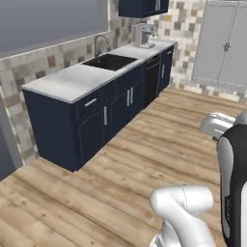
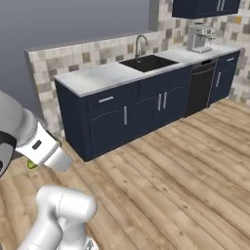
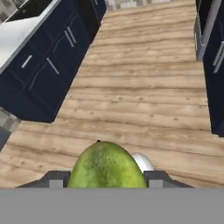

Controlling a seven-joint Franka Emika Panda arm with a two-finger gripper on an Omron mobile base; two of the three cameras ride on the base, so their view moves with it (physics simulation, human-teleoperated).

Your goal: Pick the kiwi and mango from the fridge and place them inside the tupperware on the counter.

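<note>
My gripper (image 3: 107,180) is shut on the mango (image 3: 105,168), a yellow-green oval fruit that bulges up between the two dark fingertips (image 3: 57,179). It hangs over the wooden floor, well away from the counter (image 3: 17,37). A sliver of the green mango (image 2: 31,164) peeks out below the arm's wrist at the left. The white marble counter (image 1: 72,82) (image 2: 97,75) runs over dark navy cabinet fronts. The kiwi, the fridge and the tupperware are out of view.
A black sink (image 1: 110,61) (image 2: 148,62) with a tap is set in the counter, and a coffee machine (image 1: 144,34) (image 2: 200,38) stands at its far end. More navy cabinets (image 3: 214,65) flank the wooden floor (image 3: 140,87). Tall grey doors (image 1: 224,43) stand beyond.
</note>
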